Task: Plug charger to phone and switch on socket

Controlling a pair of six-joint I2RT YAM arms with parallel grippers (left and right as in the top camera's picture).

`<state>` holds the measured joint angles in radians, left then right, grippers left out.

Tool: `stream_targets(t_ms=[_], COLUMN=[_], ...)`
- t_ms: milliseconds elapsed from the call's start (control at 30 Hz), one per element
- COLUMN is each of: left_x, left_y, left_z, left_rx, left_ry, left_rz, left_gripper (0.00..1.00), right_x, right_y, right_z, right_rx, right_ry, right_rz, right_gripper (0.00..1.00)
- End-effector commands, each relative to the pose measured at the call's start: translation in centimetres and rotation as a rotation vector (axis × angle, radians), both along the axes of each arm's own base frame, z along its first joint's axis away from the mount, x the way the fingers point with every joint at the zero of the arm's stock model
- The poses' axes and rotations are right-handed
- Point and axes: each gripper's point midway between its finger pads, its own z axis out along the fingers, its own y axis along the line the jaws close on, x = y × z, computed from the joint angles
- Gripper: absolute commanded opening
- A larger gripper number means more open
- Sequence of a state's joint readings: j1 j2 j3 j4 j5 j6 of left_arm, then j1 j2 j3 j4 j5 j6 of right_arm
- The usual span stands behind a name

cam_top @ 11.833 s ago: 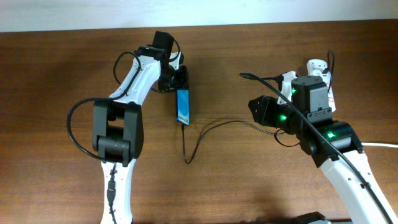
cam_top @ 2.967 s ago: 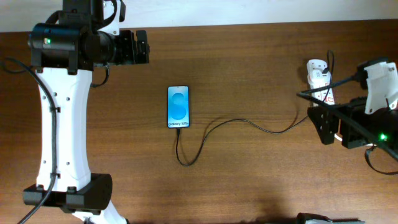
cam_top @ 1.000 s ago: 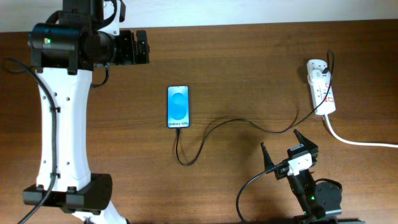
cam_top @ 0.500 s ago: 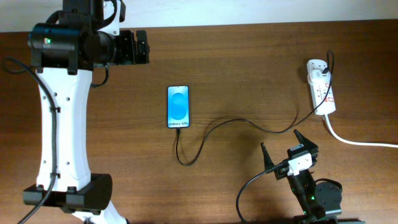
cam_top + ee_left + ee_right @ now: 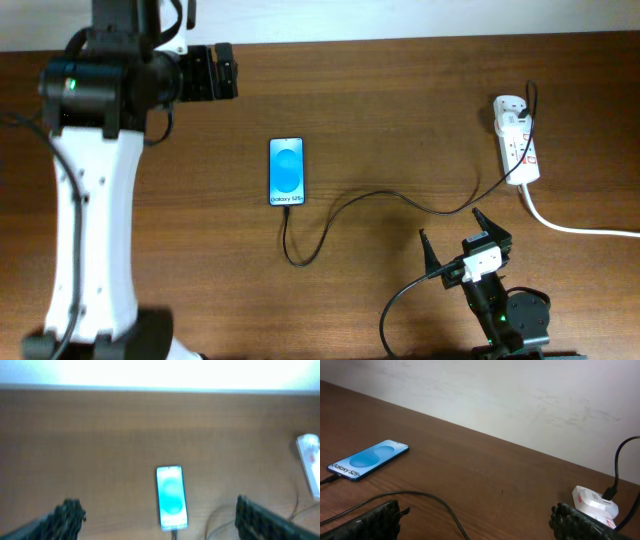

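- Phone [image 5: 286,171]: lies flat on the desk [image 5: 400,90], screen up and lit blue, a little left of the middle.
- Charger [image 5: 400,200]: thin black cable, plugged with its small tip into the near short edge of the phone; makes a loop just below the phone, then runs to the right across the desk up to the socket [image 5: 519,140].
- Socket: white strip near the right edge of the desk, well apart from the phone; carries a black plug [image 5: 609,493] at its far end, with a thick white cord [image 5: 580,228] going off to the right.
- Switch position: too small, cannot tell.
- Left pincer [image 5: 228,73]: spread wide, pinching nothing; hangs over the far left part of the desk, well apart from the phone; in the left wrist view shows its fingers [image 5: 67,516] at both lower corners, with the phone further off between them.
- Right pincer [image 5: 450,226]: spread too, empty; stands at the near edge of the desk, near the cable but not touching it, well apart from the socket.
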<state>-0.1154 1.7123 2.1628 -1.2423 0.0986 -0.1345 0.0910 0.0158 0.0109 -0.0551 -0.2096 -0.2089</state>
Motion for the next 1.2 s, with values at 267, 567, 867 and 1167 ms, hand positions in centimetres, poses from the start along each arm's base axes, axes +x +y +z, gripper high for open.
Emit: stream_targets(t_ms=[267, 567, 867, 1167], left_x=[-9.0, -15.6, -17.1, -17.5], left_y=[1.4, 3.4, 3.4, 3.6], left_z=[-6.5, -15.1, -19.2, -20.3], left_rx=[-0.009, 0.045, 0.233, 0.281], left_ry=[-0.372, -0.65, -0.718, -0.773], left_rz=[0.0, 0.011, -0.082, -0.093], left_gripper=[1.0, 1.0, 1.0, 1.0], right_x=[-0.1, -0.1, -0.1, -0.1], right_y=[0.1, 0.1, 0.1, 0.1], right_z=[-0.1, -0.1, -0.1, -0.1], right_rx=[0.007, 0.007, 0.007, 0.007], right_ry=[0.002, 0.002, 0.002, 0.002], right_rz=[0.001, 0.001, 0.001, 0.001], right_gripper=[0.98, 0.98, 0.98, 0.98])
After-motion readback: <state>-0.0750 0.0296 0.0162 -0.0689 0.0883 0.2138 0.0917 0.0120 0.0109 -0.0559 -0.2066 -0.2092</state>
